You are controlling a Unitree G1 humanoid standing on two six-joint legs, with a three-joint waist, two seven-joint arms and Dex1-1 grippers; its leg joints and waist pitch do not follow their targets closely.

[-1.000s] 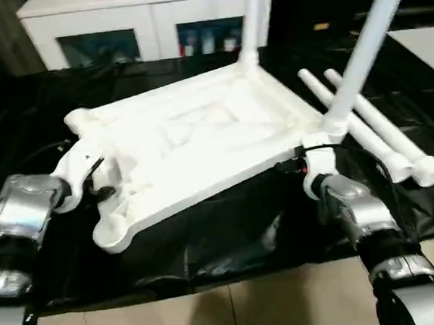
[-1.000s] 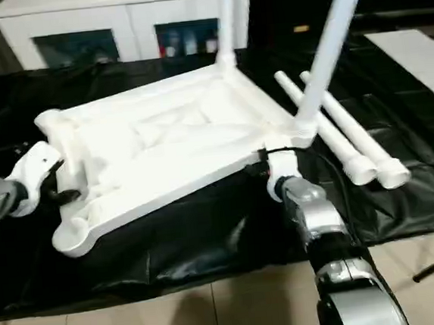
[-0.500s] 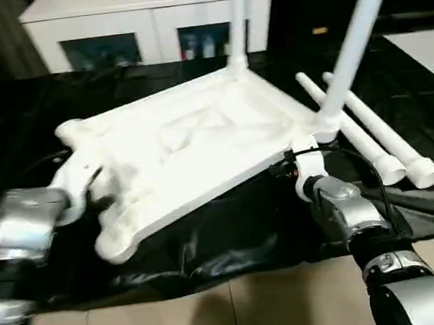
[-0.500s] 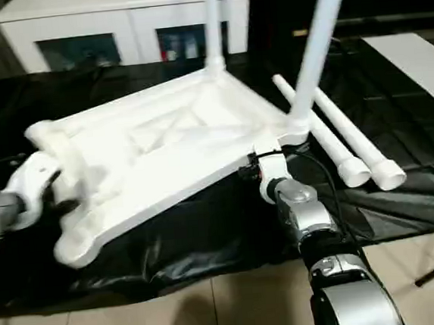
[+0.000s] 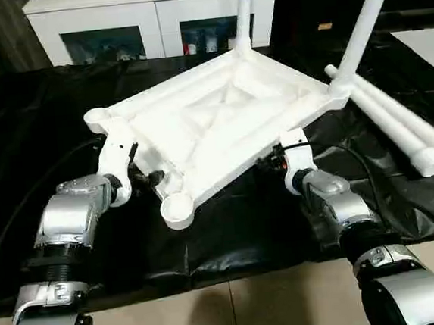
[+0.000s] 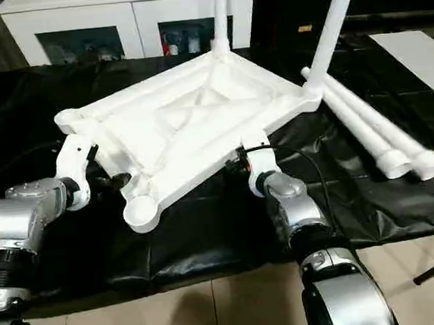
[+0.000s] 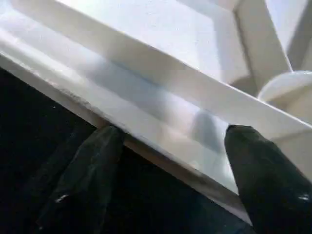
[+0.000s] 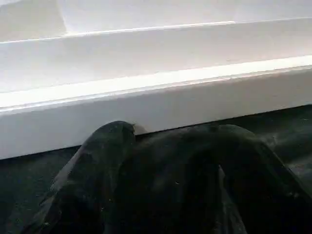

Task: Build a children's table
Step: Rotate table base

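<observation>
White plastic tabletop [image 5: 214, 128] lies underside up on the black sheet [image 5: 230, 230], so the sockets face me; two legs [image 5: 361, 24] already stand in its far corners, two spare legs [image 6: 374, 130] lie off its right edge. My left wrist view has my left gripper [image 7: 170, 161] spread wide against the tabletop's rim. My right gripper [image 8: 168, 146] sits below the near rim, partly open and empty, probably steadying it. No readable writing anywhere.
</observation>
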